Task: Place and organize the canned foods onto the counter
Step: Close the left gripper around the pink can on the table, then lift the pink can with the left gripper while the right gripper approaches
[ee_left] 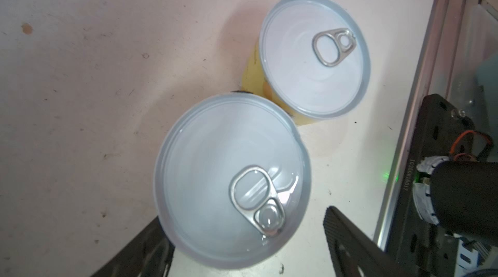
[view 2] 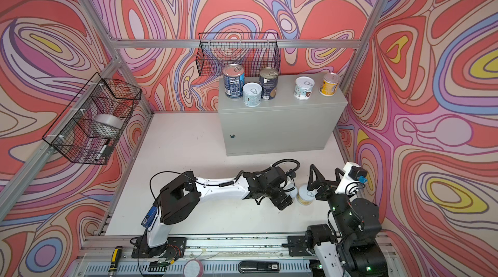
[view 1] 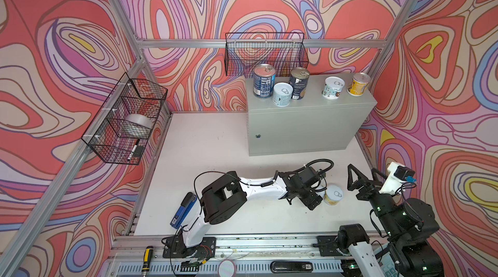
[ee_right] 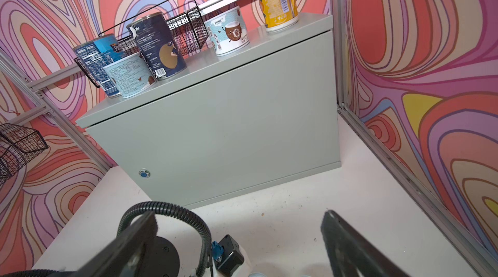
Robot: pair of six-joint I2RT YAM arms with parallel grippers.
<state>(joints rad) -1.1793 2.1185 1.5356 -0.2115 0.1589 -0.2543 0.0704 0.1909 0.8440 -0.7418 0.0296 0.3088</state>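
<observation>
**A:** Left claw (view 1: 316,193)?

**B:** Down low over the white table (view 1: 215,160), fingers apart. A silver-lidded can (ee_left: 231,178) stands upright between them, side colour hidden. One finger (ee_left: 350,240) stands clear of the can. The other (ee_left: 140,251) sits under the rim, contact unclear. Straddling, not pinching.

**A:** Anything else near it?

**B:** A pale yellow can (view 1: 333,194), upright, just past the fingertips and just beside the straddled one. Touching or not, can't tell. It sits between the two claws, nearer the left.

**A:** Right claw (view 1: 361,171)?

**B:** Raised above the table, fingers spread wide, nothing between them. Pointed toward the counter (view 1: 310,125).

**A:** And the counter?

**B:** Well beyond both claws. Five cans upright on its top.
- **Left claw's side:** a tall blue can (view 1: 264,81) and a second dark blue can (view 1: 299,83). A pale blue can (view 1: 282,94) stands in front, between those two and close against them.
- **Right claw's side, apart from that cluster:** a white-teal can (view 1: 333,88), then a bright yellow can (view 1: 358,84) nearest the end.
</observation>
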